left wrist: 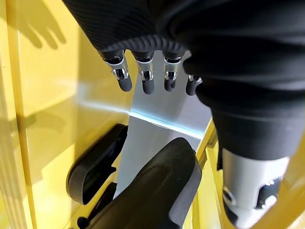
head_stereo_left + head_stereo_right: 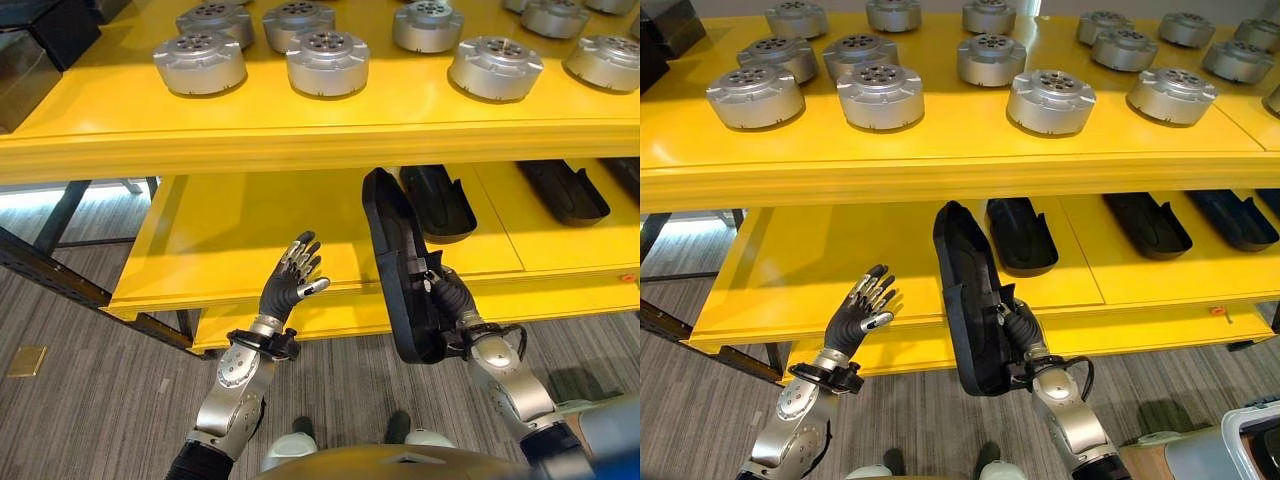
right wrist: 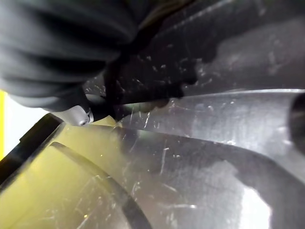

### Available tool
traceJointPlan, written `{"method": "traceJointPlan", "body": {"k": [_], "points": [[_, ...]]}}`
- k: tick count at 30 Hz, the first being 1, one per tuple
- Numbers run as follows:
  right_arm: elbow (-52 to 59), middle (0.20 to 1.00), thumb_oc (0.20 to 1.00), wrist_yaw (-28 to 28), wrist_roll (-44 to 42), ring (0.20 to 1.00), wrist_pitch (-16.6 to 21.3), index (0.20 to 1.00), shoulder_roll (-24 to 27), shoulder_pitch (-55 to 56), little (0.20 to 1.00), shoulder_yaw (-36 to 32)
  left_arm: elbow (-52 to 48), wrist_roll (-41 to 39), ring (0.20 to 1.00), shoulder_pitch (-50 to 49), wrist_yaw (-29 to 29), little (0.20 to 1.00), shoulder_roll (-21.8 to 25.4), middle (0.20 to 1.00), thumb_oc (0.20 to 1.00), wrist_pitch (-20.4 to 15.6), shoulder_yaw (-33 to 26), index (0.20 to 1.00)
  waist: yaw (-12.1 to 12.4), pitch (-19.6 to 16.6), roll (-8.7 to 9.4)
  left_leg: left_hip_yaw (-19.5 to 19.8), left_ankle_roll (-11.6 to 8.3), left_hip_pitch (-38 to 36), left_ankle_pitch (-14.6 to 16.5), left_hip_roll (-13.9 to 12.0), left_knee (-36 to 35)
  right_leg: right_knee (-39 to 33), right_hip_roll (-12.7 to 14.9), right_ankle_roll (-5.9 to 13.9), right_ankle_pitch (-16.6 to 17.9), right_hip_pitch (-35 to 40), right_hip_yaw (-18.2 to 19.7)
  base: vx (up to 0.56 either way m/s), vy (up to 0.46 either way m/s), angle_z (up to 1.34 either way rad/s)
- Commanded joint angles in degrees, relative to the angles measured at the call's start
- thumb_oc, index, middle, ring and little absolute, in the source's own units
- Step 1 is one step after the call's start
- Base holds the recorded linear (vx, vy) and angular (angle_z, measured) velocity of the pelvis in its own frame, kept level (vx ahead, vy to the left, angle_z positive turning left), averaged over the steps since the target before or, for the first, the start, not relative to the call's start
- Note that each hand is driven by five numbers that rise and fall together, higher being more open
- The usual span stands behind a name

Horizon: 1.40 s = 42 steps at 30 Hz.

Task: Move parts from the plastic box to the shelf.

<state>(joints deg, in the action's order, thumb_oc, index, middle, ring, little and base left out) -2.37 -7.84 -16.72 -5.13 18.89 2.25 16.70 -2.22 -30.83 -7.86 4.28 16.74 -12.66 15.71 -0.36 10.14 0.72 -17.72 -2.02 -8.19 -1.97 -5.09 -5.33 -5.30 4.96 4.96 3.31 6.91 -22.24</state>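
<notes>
The right hand [image 2: 452, 296] is seen curled round a long black part [image 2: 400, 265], which is held on edge, upper end tilted toward the yellow shelf [image 2: 300, 130] and lower end hanging below the shelf's lower deck [image 2: 230, 240]. In the right wrist view the scuffed black surface is pressed close; the fingers themselves are mostly hidden there. The left hand [image 2: 292, 280] is raised in front of the lower deck, just beside the held part, fingers straight and spread, nothing in it.

On the lower deck, behind the held part, four similar black parts [image 2: 437, 203] are laid flat; the rightmost is cut off by the frame edge. On the shelf's upper deck, round silver parts [image 2: 327, 62] are set in rows, several cropped. No legible writing is made out.
</notes>
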Motion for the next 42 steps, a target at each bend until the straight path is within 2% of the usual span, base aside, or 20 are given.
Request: {"method": "traceJointPlan", "body": {"k": [1, 4, 6, 7, 8, 9, 10, 11, 12, 13, 15, 16, 17, 20, 23, 26, 27, 28, 31, 42], "points": [[1.21, 0.200, 0.200, 2.80, -1.37, 0.200, 5.05, 0.200, -1.37, -4.50, 0.200, -0.35, -2.37, 0.07, 1.000, 0.74, -1.94, 1.000, 0.83, 1.000, 1.000, -2.64, 0.32, 1.000, 0.38, -1.13, 0.32, -2.49, 1.23, -2.06, 3.14, 5.52, 0.33, 0.30, -2.57, 1.14, -0.38, 0.40, 3.17, 0.10, -0.116, -0.05], [2.12, 0.200, 0.200, 3.19, -1.94, 0.200, 4.15, 0.200, -1.17, -3.90, 0.200, -0.25, -1.69, -0.40, 1.000, 0.38, -3.55, 1.000, 0.97, 1.000, 1.000, -1.40, -0.29, 1.000, 0.33, -1.14, 0.19, -2.73, 1.19, -2.86, 4.52, 6.02, 0.82, 0.30, -2.60, 1.36, -1.55, 1.36, 2.64, 0.12, -0.120, -0.02], [2.48, 0.200, 0.200, 3.25, -1.96, 0.200, 4.51, 0.200, -0.42, -3.72, 0.200, -0.02, -1.36, -0.30, 1.000, 0.07, -3.15, 1.000, 1.16, 1.000, 1.000, -2.23, -0.29, 1.000, 0.61, -0.60, 0.54, -3.46, 1.09, -0.83, 6.44, 6.36, 6.24, 0.30, -2.22, 0.54, -1.84, 1.88, 1.82, -0.01, -0.177, 0.01], [2.11, 0.200, 0.200, 3.04, -1.50, 0.200, 5.41, 0.200, 0.38, -4.33, 0.200, 0.25, -1.66, -0.83, 1.000, 0.27, -2.78, 1.000, 1.42, 1.000, 1.000, -3.12, -0.04, 1.000, 1.56, 1.11, 1.34, -1.69, 0.06, 5.42, 4.21, 5.02, 16.86, 1.22, -1.19, -1.05, -1.34, 1.15, 1.81, -0.19, -0.185, 0.04], [1.13, 0.200, 0.200, 2.85, -1.65, 0.200, 5.89, 0.200, 0.60, -5.08, 0.200, 0.37, -2.16, -0.40, 1.000, 0.51, -2.64, 1.000, 1.59, 1.000, 1.000, -3.36, -0.08, 1.000, 1.77, 2.19, 1.53, -1.37, -1.63, 8.16, 2.09, 2.03, 21.36, 1.69, -0.84, -1.69, -1.62, 1.03, 1.79, -0.19, -0.125, 0.05], [0.53, 0.200, 0.200, 3.05, -1.91, 0.200, 6.00, 0.200, 0.62, -5.54, 0.200, 0.41, -2.30, -0.18, 1.000, 0.72, -2.75, 1.000, 1.61, 1.000, 1.000, -3.41, -0.08, 1.000, 1.67, 2.59, 1.52, -1.60, -2.30, 8.46, 1.10, 0.38, 21.91, 1.78, -0.75, -1.88, -1.74, 1.11, 1.76, 0.01, 0.031, 0.01], [0.01, 0.200, 0.200, 3.79, -2.86, 0.200, 5.32, 0.200, 0.68, -6.07, 0.200, 0.31, -2.32, -0.08, 1.000, 0.86, -2.82, 1.000, 1.22, 1.000, 1.000, -3.14, -0.05, 1.000, 1.33, 2.64, 1.15, -1.59, -3.08, 6.80, 2.14, -1.29, 20.45, 1.90, -0.69, -1.46, -2.31, 1.73, 1.90, 0.05, 0.079, -0.06], [0.01, 0.200, 0.200, 3.99, -2.99, 0.200, 5.08, 0.200, 0.73, -6.12, 0.200, 0.30, -2.20, -0.18, 1.000, 0.89, -2.80, 1.000, 1.09, 1.000, 1.000, -3.13, -0.07, 1.000, 1.22, 2.51, 1.08, -1.66, -3.01, 6.17, 2.20, -1.54, 19.42, 2.02, -0.55, -1.39, -2.30, 1.63, 1.80, 0.10, 0.203, -0.13], [0.25, 0.200, 0.200, 4.52, -3.79, 0.200, 3.83, 0.200, 0.92, -6.00, 0.200, 0.18, -2.07, -0.71, 1.000, 0.84, -2.63, 1.000, 0.79, 1.000, 1.000, -2.73, -0.16, 1.000, 0.76, 1.83, 0.68, -1.86, -3.47, 4.10, 0.49, -3.18, 15.69, 2.22, -0.08, -1.30, -2.28, 1.35, 1.34, 0.04, 0.240, -0.09], [0.66, 0.200, 0.200, 4.65, -3.65, 0.200, 3.16, 0.200, 1.09, -5.40, 0.200, -0.06, -2.17, -0.27, 1.000, 0.61, -2.18, 1.000, 0.85, 1.000, 1.000, -2.21, -0.36, 1.000, 0.39, 1.44, 0.23, -1.68, -5.12, 3.47, -4.32, -5.85, 12.51, 2.16, -0.05, -1.52, -2.44, 1.53, 1.22, 0.03, 0.275, 0.05], [1.29, 0.200, 0.200, 4.50, -4.08, 0.200, 2.65, 0.200, 1.79, -4.59, 0.200, -0.13, -2.07, 0.64, 1.000, 0.82, -0.78, 1.000, 0.94, 1.000, 1.000, -1.77, -0.66, 1.000, 0.02, 1.19, -0.37, -1.05, -6.43, 4.63, -10.79, -9.45, 9.65, 2.54, 0.49, -2.10, -2.22, 1.03, 1.09, -0.08, 0.252, 0.21], [1.26, 0.200, 0.200, 4.61, -4.38, 0.200, 2.85, 0.200, 2.20, -4.18, 0.200, 0.13, -1.33, 0.47, 1.000, 0.82, 0.23, 1.000, 0.73, 1.000, 1.000, -2.41, -0.70, 1.000, -0.22, 1.14, -0.63, 0.12, -6.80, 4.33, -11.77, -10.64, 8.51, 3.07, 1.24, -1.81, -2.42, 0.91, 1.36, -0.10, 0.381, 0.17], [1.03, 0.200, 0.200, 4.92, -3.83, 0.200, 3.35, 0.200, 2.61, -4.13, 0.200, 0.51, -1.13, -0.21, 1.000, 1.05, 0.97, 1.000, 0.71, 1.000, 1.000, -2.51, -0.89, 1.000, -0.27, 0.94, -1.25, 2.54, -6.76, 3.61, -10.81, -10.49, 7.33, 4.05, 2.55, -1.10, -2.70, 0.48, 2.27, -0.05, 0.371, 0.05], [-0.03, 0.200, 0.200, 4.75, -4.14, 0.200, 3.48, 0.200, 2.64, -4.40, 0.200, 0.27, -0.59, 0.15, 1.000, 2.31, 1.66, 1.000, 1.74, 1.000, 1.000, -1.52, -1.16, 1.000, -1.13, 0.38, -2.11, -0.16, -5.47, 0.82, -5.03, -8.00, 5.10, 5.98, 4.71, 0.39, -3.01, 0.28, 1.47, -0.04, 0.278, -0.27], [-1.47, 0.200, 0.200, 7.04, -7.95, 0.200, 2.47, 0.200, 1.57, -5.22, 0.200, 1.04, 0.82, 1.75, 1.000, 3.73, 1.02, 1.000, 2.73, 1.000, 1.000, -0.87, -0.28, 1.000, -1.10, 0.35, -2.20, 0.30, -3.94, 0.28, -1.50, -6.22, 5.63, 7.42, 5.38, 0.62, -3.27, 0.69, 2.30, -0.01, 0.221, 0.14], [-1.57, 0.200, 0.200, 7.16, -8.03, 0.200, 2.45, 0.200, 1.45, -5.26, 0.200, 1.14, 0.89, 1.87, 1.000, 3.81, 0.97, 1.000, 2.84, 1.000, 1.000, -0.87, -0.23, 1.000, -1.07, 0.36, -2.18, 0.30, -3.82, 0.22, -1.22, -6.08, 5.62, 7.52, 5.45, 0.68, -3.28, 0.72, 2.36, 0.01, 0.089, 0.16], [-1.65, 0.200, 0.200, 7.26, -7.91, 0.200, 1.08, 0.200, -0.22, -4.62, 0.200, 1.11, 1.34, 1.90, 1.000, 3.26, 0.98, 1.000, 4.32, 1.000, 1.000, -0.71, -0.74, 1.000, -1.05, 0.35, -1.97, 0.51, -2.42, -1.18, 0.24, -4.63, 4.41, 8.04, 5.53, 1.84, -2.95, 0.85, 3.68, 0.04, 0.206, 0.02], [-1.87, 0.200, 0.200, 7.22, -8.06, 0.200, 0.88, 0.200, -0.64, -4.47, 0.200, 0.86, 0.94, 2.26, 1.000, 2.63, 0.97, 1.000, 4.56, 1.000, 1.000, -0.92, -1.24, 1.000, -0.79, 0.29, -1.74, 0.53, -2.19, -1.30, 0.31, -4.48, 4.10, 7.87, 5.63, 2.12, -2.73, 0.77, 3.93, 0.05, 0.223, 0.04], [-1.84, 0.200, 0.200, 11.62, -11.72, 0.200, 0.39, 0.200, -1.89, -4.26, 0.200, 0.32, -0.19, 1.44, 1.000, 0.87, 3.18, 1.000, 4.51, 1.000, 1.000, -1.28, -2.05, 1.000, 0.36, 0.28, -0.82, 1.01, -2.09, -1.43, 0.41, -4.40, 3.55, 7.03, 5.51, 2.38, -2.71, 1.34, 3.74, 0.02, 0.045, 0.27], [-1.42, 0.200, 0.200, 8.44, -11.26, 0.200, 2.42, 0.200, -0.87, -7.60, 0.200, -0.15, -2.31, 1.56, 1.000, 0.21, 6.91, 1.000, 4.68, 1.000, 1.000, 0.14, -0.22, 1.000, 2.19, 0.82, 0.54, 1.28, -2.31, -0.49, 0.65, -4.52, 4.15, 6.61, 5.01, 2.08, -3.08, 1.32, 2.58, 0.02, 0.002, 0.05]]}}
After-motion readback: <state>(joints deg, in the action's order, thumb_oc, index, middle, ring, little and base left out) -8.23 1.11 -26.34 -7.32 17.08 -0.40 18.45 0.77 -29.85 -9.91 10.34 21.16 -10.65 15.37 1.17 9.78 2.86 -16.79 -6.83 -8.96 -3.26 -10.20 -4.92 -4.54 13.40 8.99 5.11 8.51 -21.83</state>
